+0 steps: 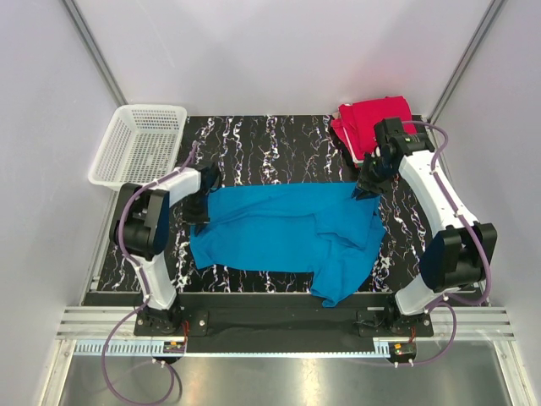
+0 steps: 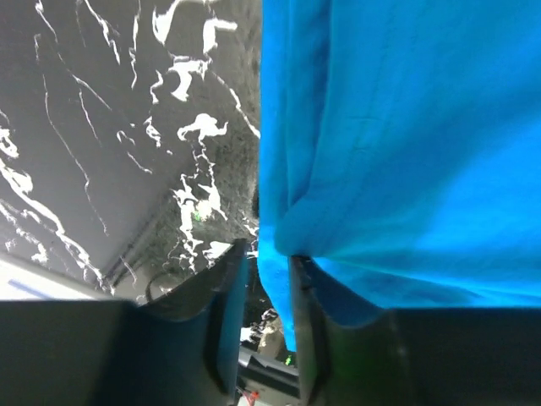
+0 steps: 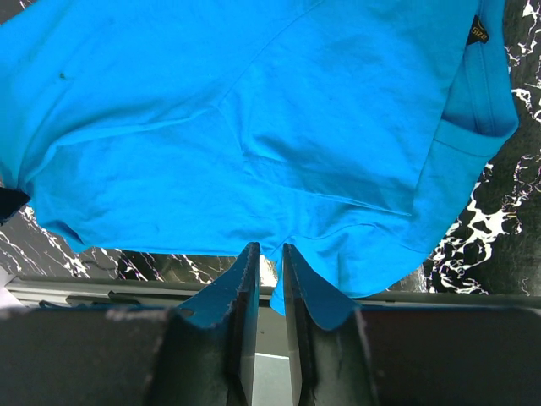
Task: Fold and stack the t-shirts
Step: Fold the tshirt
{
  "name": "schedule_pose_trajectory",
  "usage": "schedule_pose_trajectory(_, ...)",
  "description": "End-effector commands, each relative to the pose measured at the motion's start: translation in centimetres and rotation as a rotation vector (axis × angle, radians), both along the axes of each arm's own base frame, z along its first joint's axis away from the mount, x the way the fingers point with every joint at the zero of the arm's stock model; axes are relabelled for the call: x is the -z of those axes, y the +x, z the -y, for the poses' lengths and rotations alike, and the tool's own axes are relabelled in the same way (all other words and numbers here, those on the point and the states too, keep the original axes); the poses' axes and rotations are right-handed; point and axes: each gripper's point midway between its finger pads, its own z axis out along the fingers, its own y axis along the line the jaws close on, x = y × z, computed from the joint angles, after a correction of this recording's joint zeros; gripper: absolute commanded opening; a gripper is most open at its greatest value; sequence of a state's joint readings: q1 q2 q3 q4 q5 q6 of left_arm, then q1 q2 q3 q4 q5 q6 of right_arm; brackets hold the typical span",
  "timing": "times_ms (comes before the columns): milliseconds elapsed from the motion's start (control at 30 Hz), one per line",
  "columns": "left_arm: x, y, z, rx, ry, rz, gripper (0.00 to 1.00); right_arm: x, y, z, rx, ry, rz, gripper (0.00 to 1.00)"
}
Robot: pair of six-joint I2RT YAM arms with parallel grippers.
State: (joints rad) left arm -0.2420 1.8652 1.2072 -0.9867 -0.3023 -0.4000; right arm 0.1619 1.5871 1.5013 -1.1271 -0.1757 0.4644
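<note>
Blue t-shirt (image 1: 279, 233), long axis left to right, left gripper (image 1: 199, 216) and right gripper (image 1: 366, 193) each part open at an end

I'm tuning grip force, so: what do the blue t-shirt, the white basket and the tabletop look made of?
The blue t-shirt: soft matte cloth, probably cotton knit; it creases and drapes in folds. The white basket: likely moulded plastic, a rigid open mesh. The tabletop: hard, smooth, black with white marble veining; stone or printed laminate, cannot tell.
</note>
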Motion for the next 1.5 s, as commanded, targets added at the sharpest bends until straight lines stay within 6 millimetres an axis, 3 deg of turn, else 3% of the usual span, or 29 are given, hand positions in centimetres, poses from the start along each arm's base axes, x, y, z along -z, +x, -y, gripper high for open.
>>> schedule_pose_trajectory(0, -2.0, 1.3, -0.8, 0.0, 0.071, 0.047, 0.43, -1.6, 0.8, 0.1, -0.003, -0.008, 0.058, 0.24)
schedule_pose_trajectory(233, -4.6, 3.5, -1.5, -0.038, 0.122, 0.171, 0.46, -1.3, 0.7, -0.2, -0.032, 0.004, 0.051, 0.24)
schedule_pose_trajectory(467, -6.6, 6.7, 0.2, -0.04, 0.039, 0.284, 0.46, 0.6, 0.3, -1.9, -0.076, 0.084, 0.024, 0.25)
schedule_pose_trajectory(700, -8.3, 8.1, 1.1, -0.021, -0.001, 0.317, 0.46, 1.8, 0.3, -3.2, -0.116, 0.108, -0.01, 0.25)
schedule_pose_trajectory(1033, -4.0, 11.2, 2.8, 0.005, -0.051, 0.322, 0.45, 6.2, 1.6, -7.0, -0.174, 0.119, -0.085, 0.25)
schedule_pose_trajectory(1367, -1.4, 12.8, 3.4, 0.011, -0.05, 0.287, 0.45, 11.0, 2.4, -6.3, -0.14, 0.04, -0.162, 0.23)
schedule_pose_trajectory(1467, -0.9, 13.2, 3.3, 0.013, -0.039, 0.278, 0.44, 12.3, 3.0, -5.9, -0.126, 0.005, -0.172, 0.13)
